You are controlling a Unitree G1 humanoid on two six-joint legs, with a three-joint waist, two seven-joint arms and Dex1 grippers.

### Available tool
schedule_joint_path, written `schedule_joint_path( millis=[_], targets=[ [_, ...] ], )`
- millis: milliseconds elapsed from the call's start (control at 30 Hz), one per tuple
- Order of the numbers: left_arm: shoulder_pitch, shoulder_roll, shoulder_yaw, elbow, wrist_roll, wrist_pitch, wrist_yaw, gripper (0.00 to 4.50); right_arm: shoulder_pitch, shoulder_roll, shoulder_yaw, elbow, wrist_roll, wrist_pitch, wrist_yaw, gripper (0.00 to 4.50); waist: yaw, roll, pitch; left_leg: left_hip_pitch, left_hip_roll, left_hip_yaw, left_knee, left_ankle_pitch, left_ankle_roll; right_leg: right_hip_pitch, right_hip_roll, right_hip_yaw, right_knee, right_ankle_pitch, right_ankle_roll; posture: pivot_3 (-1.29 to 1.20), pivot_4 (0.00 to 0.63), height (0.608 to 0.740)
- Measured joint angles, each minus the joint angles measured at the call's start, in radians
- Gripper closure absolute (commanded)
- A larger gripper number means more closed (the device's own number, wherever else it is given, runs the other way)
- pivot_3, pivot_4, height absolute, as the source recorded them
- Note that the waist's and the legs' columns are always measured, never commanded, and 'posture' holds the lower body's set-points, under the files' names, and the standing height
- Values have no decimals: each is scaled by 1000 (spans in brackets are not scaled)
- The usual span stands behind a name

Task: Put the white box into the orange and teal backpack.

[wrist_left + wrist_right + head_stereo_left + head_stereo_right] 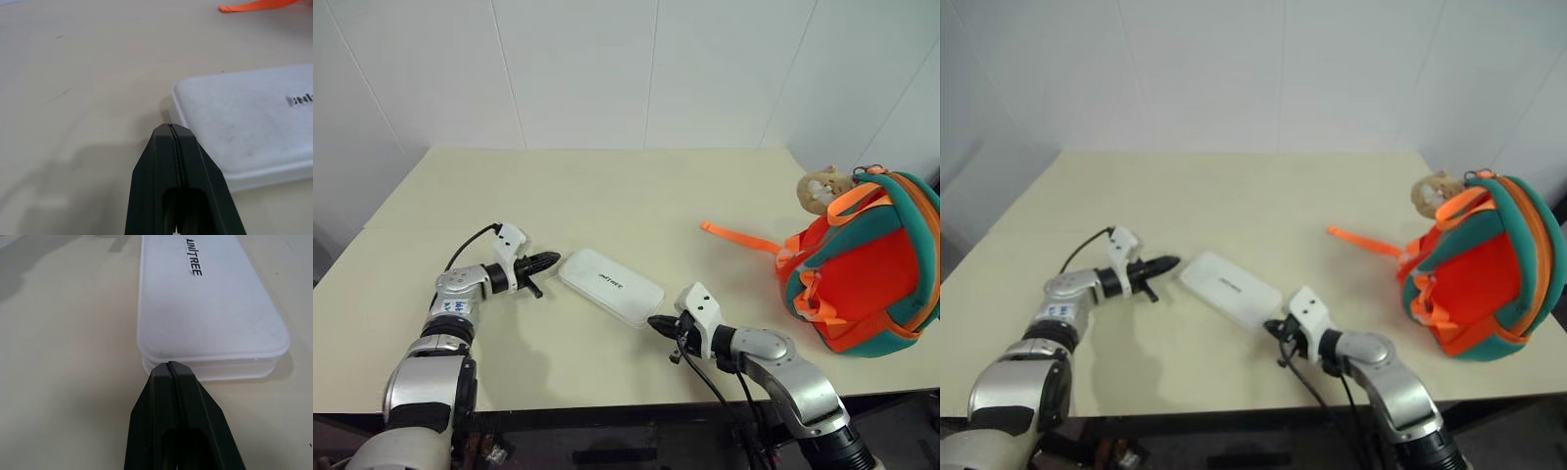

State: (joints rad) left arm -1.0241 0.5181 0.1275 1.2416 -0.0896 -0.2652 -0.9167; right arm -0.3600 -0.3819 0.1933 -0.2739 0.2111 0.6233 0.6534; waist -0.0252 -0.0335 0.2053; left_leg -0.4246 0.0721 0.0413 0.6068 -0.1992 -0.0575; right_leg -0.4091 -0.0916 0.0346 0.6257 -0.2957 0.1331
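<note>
The white box (611, 286) lies flat in the middle of the cream table, dark lettering on its lid (194, 263). At the box's left end my left gripper (551, 260) is shut and empty, its tip just short of the corner (195, 105). My right gripper (658, 322) is shut too, with its tip close to the box's near right end (215, 367); whether it touches is unclear. The orange and teal backpack (862, 269) lies at the table's right edge with its orange inside facing the box, and a tan plush toy (822, 189) sits on top of it.
An orange webbing strap (739, 238) trails from the backpack across the table toward the middle. The table (607, 196) ends at a white panelled wall behind, and its front edge runs just below my arms.
</note>
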Motion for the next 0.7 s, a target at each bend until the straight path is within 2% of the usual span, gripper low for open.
schedule_joint_path(
  millis=[267, 433, 567, 700],
  targets=[
    [-21, -33, -8, 27, 23, 0, 37, 4500, 17, 5, 4, -38, -1, 36, -32, 4476, 2, 0, 0, 0, 0, 0, 0, 0, 0, 0, 0, 0, 0, 0, 0, 0, 150, 740],
    [-21, -33, 13, 32, 19, 1, 69, 4500, 18, 1, 2, -40, -1, 45, -33, 4476, 1, 0, 0, 0, 0, 0, 0, 0, 0, 0, 0, 0, 0, 0, 0, 0, 150, 740],
    [-27, -23, 77, 32, -22, 24, 57, 4500, 18, -9, -4, -40, -1, 52, -33, 4476, 1, -1, 0, 0, 0, 0, -1, 0, 0, 0, 0, 0, -1, 0, 0, 0, 150, 740],
    [-30, -8, 63, 32, 0, 34, 71, 4500, 18, -9, -4, -40, 0, 54, -33, 4476, 1, -1, 0, 0, 0, 0, -1, 0, 0, 0, 0, 0, -1, 0, 0, 0, 150, 740]
  ],
)
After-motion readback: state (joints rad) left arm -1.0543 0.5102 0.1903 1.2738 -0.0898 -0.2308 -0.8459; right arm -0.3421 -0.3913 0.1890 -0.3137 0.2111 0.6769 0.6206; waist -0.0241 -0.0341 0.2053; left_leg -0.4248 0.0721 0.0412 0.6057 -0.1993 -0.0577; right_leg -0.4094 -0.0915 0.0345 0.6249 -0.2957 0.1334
